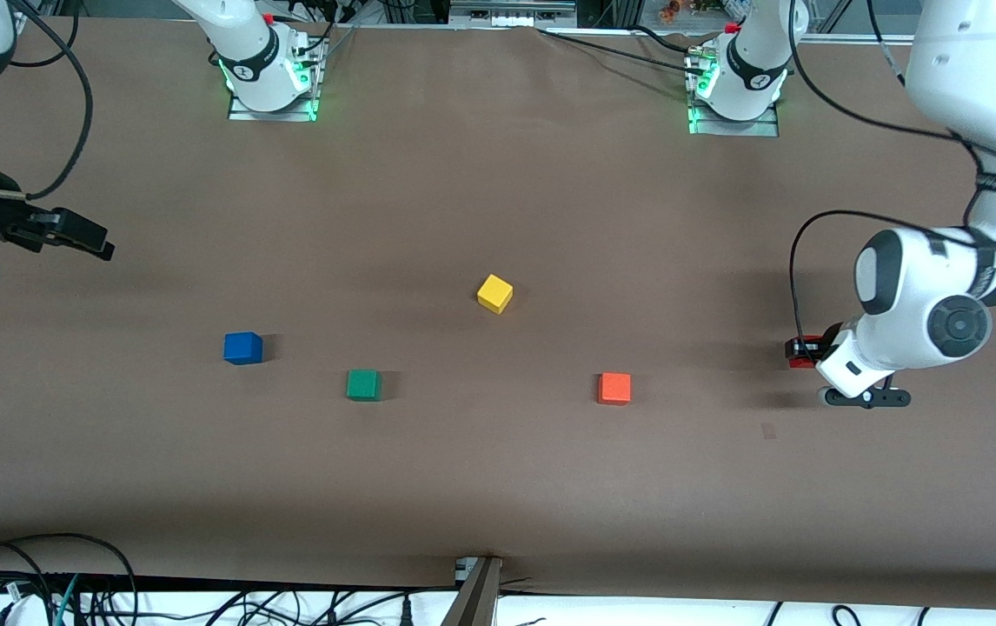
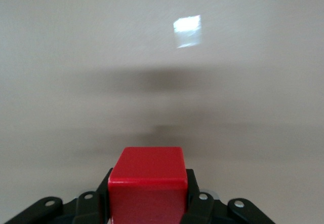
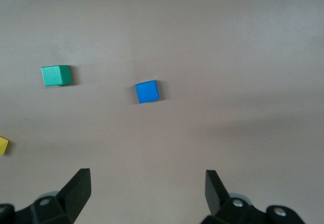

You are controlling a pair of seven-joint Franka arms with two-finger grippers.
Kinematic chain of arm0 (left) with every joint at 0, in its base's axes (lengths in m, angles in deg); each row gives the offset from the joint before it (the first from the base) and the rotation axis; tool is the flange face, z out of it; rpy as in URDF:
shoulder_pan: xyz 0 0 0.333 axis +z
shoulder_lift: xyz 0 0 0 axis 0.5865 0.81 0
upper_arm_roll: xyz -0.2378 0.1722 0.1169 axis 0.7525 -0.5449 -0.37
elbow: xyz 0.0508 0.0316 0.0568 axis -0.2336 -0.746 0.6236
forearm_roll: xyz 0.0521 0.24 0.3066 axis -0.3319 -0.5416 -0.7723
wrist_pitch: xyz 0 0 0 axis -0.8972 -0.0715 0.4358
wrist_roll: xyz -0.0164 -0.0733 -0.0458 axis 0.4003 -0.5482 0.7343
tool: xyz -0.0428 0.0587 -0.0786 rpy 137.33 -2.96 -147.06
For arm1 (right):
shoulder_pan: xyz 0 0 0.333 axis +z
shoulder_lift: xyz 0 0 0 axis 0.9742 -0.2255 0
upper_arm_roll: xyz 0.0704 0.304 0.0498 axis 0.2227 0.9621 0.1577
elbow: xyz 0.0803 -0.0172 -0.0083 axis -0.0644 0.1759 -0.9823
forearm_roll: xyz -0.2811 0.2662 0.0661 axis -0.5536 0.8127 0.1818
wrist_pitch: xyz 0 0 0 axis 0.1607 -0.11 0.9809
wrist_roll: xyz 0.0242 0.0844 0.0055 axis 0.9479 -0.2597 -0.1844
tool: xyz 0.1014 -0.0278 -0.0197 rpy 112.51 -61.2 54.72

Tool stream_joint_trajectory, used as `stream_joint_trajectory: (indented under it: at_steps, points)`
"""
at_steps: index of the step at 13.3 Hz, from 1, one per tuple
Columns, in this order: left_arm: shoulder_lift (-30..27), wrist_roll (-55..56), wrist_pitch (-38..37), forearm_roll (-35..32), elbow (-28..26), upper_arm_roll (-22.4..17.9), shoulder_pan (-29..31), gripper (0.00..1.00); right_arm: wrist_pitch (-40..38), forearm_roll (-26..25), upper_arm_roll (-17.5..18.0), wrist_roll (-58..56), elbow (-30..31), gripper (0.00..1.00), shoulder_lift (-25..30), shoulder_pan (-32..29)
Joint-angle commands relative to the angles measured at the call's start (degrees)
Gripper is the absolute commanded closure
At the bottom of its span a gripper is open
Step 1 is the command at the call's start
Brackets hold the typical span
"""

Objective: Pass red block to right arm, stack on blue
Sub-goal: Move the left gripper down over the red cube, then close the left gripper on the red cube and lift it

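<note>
The red block (image 2: pixel 147 183) sits between the black fingers of my left gripper (image 2: pixel 148 193), which is shut on it. In the front view that left gripper (image 1: pixel 802 350) is raised above the table toward the left arm's end, and only a sliver of the red block (image 1: pixel 800 351) shows under the wrist. The blue cube (image 1: pixel 242 348) rests on the table toward the right arm's end. My right gripper (image 1: pixel 96 243) hangs open and empty over that end. The right wrist view shows the blue cube (image 3: pixel 147 91) ahead of the wide-apart right gripper (image 3: pixel 147 183).
Three other cubes lie on the brown table (image 1: pixel 498 487): a green cube (image 1: pixel 363 384) beside the blue one, a yellow cube (image 1: pixel 494 293) near the middle, and an orange cube (image 1: pixel 614 388) between the middle and the left gripper. The green cube (image 3: pixel 56 75) also shows in the right wrist view.
</note>
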Motion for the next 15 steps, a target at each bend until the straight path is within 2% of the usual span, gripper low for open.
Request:
stream_joint_trajectory:
  at_steps: [1, 5, 7, 10, 12, 15]
  points:
    - [-1.2, -6.9, -5.3, 2.5, 4.9, 2.8, 0.3, 1.00, -5.5, -0.1, 0.3, -0.8, -2.1, 0.00, 0.7, -0.1]
    - [-1.4, -17.2, -4.7, 9.5, 7.2, 10.2, 0.5, 0.98, -11.0, 0.9, 0.1, -2.8, -3.5, 0.00, 1.4, -0.2]
    - [-1.3, -24.4, -3.5, 18.0, 7.6, 11.5, 0.0, 1.00, -12.0, 2.7, 0.4, -7.9, -3.4, 0.00, 1.5, -0.2]
    - [0.5, -40.6, 3.7, 28.1, 7.9, 13.8, -1.0, 1.00, -14.6, 16.4, -0.1, -11.3, -3.4, 0.00, 0.8, -0.5]
    - [1.0, -49.4, 7.9, 37.9, 7.8, 14.8, -1.3, 0.99, -15.0, 24.8, -0.3, -11.3, -3.1, 0.00, -0.6, -1.0]
    - [3.7, -64.3, 14.1, 47.2, 7.8, 16.9, -4.2, 1.00, -16.3, 38.4, -0.4, -10.4, -2.7, 0.00, -3.6, -3.0]
